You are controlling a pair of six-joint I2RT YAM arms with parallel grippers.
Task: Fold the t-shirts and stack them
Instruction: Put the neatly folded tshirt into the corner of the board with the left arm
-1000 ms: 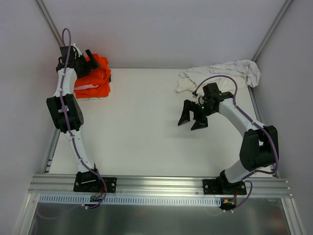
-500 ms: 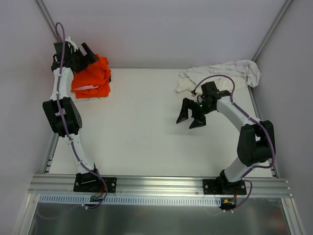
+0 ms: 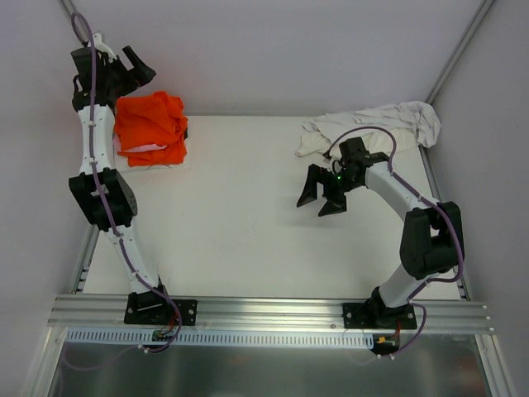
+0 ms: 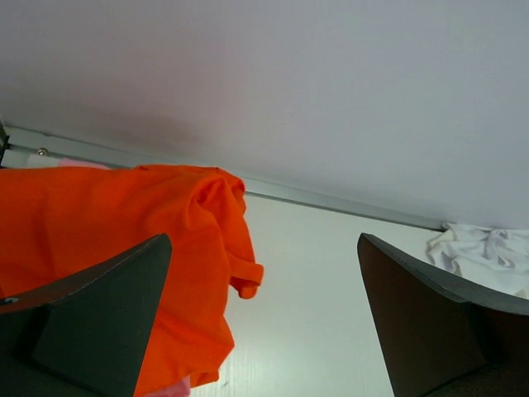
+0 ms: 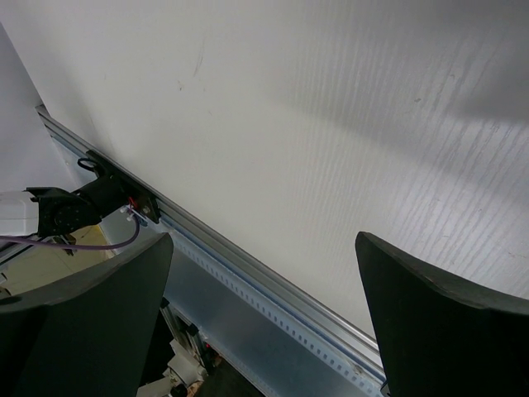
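A stack of folded t-shirts with bright orange (image 3: pixel 150 128) on top lies at the table's far left; a thin white edge shows low on its side. In the left wrist view the orange cloth (image 4: pixel 124 240) fills the left side, with a sliver of pink (image 4: pixel 172 387) beneath it. A crumpled white t-shirt (image 3: pixel 372 124) lies at the far right, and its edge (image 4: pixel 488 255) also shows in the left wrist view. My left gripper (image 3: pixel 132 63) is raised above the stack, open and empty (image 4: pixel 264 331). My right gripper (image 3: pixel 322 197) hovers open over bare table (image 5: pixel 264 322), just in front of the white shirt.
White walls enclose the table on the far side and on both flanks. A metal rail (image 3: pixel 273 310) runs along the near edge, carrying both arm bases. The right wrist view looks down at that rail (image 5: pixel 248 273) and the left arm's base (image 5: pixel 74 207).
My left gripper has risen from the orange stack, leaving the top shirt lying uncovered. The right gripper has hardly moved.
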